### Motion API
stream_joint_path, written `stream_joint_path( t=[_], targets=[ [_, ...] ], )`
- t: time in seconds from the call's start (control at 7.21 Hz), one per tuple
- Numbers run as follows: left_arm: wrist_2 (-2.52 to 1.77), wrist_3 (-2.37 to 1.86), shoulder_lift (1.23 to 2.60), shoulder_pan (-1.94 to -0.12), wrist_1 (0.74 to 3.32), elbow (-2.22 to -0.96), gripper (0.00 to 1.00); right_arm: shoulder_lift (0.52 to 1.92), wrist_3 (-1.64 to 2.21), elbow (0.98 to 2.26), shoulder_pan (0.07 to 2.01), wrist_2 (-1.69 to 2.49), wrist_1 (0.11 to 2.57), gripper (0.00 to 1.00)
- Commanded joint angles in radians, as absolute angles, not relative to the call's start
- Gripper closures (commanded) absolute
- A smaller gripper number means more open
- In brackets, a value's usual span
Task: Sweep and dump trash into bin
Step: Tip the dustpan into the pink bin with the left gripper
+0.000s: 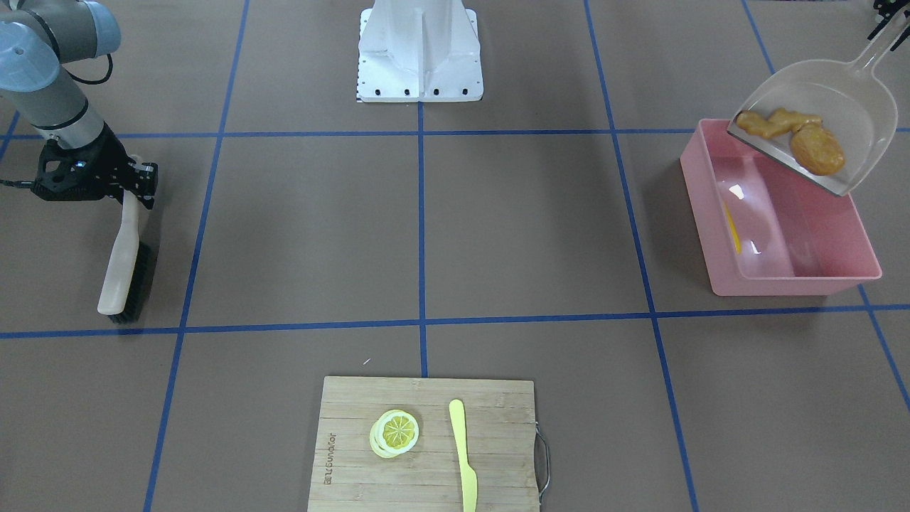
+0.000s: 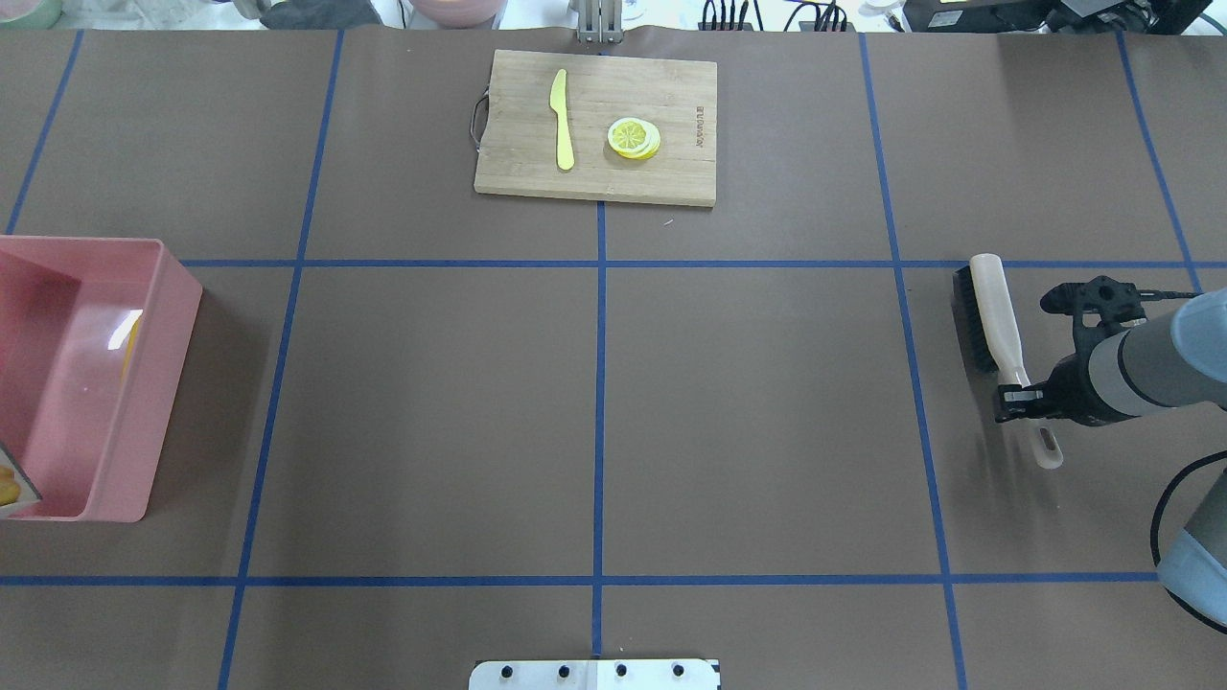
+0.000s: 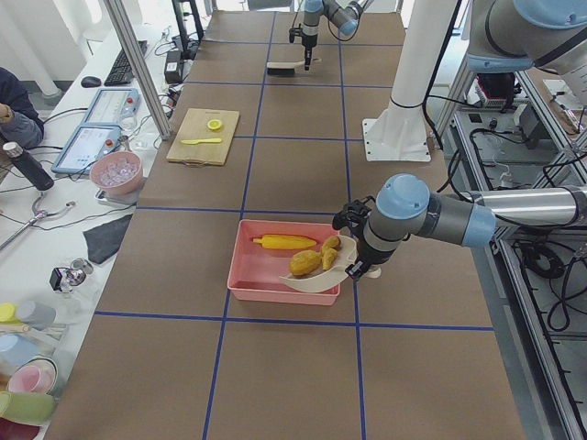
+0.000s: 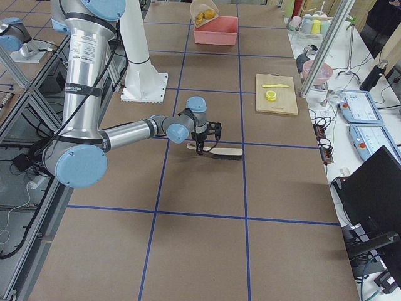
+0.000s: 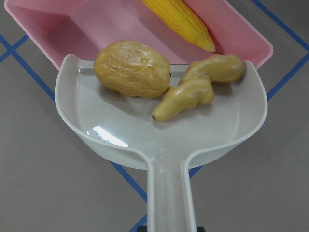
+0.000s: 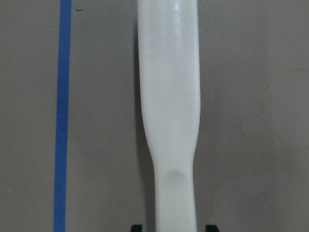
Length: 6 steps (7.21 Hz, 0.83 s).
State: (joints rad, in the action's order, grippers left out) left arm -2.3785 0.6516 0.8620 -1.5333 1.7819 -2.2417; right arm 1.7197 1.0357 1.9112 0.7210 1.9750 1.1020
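Brown paper ruled with blue tape covers the table (image 1: 498,235), and the robot's white base (image 1: 419,57) sits at the top centre of the front-facing view. At the right of that view I see the pink bin (image 1: 785,281) resting on the paper. The corn cob (image 5: 181,19) already lies inside it, along one long wall.

My left gripper (image 3: 354,268) is clamped on the handle of the beige dustpan (image 1: 853,99). It holds the pan in the air, tilted, with the front lip hanging over the upper end of the bin. The ginger root (image 1: 775,122) and the potato (image 1: 817,149) are in the pan, side by side down at the lip. In the left wrist view they fill the upper middle of the frame, with the bin's open inside just past them.

At the left of the front-facing view, my right gripper (image 1: 135,192) is opening around the pale handle of the brush (image 1: 124,270). The head points toward the bottom of the frame, with the dark bristles on its right side. I cannot tell whether the bristles touch the paper.

At the bottom centre a wooden cutting board (image 1: 355,427) carries a lemon slice (image 1: 394,432) and a pale yellow knife (image 1: 462,455), set apart from each other.
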Motion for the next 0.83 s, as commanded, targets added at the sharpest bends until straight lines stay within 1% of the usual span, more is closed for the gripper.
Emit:
stream_joint_path(
  t=[0.0, 0.28, 0.69],
  targets=[
    [-2.333, 0.777, 0.934, -1.583, 1.578, -2.289, 1.00, 1.720, 1.040, 1.920, 0.722, 1.976, 1.101, 0.00],
    [-2.321, 0.792, 0.974, -1.608, 1.522, -2.290, 1.00, 1.723, 1.042, 1.945, 0.726, 1.976, 1.080, 0.00],
    [-2.391, 0.787, 1.018, -1.707, 1.567, -2.292, 1.00, 1.730, 1.032, 1.979, 0.837, 1.979, 1.054, 0.00]
  ],
)
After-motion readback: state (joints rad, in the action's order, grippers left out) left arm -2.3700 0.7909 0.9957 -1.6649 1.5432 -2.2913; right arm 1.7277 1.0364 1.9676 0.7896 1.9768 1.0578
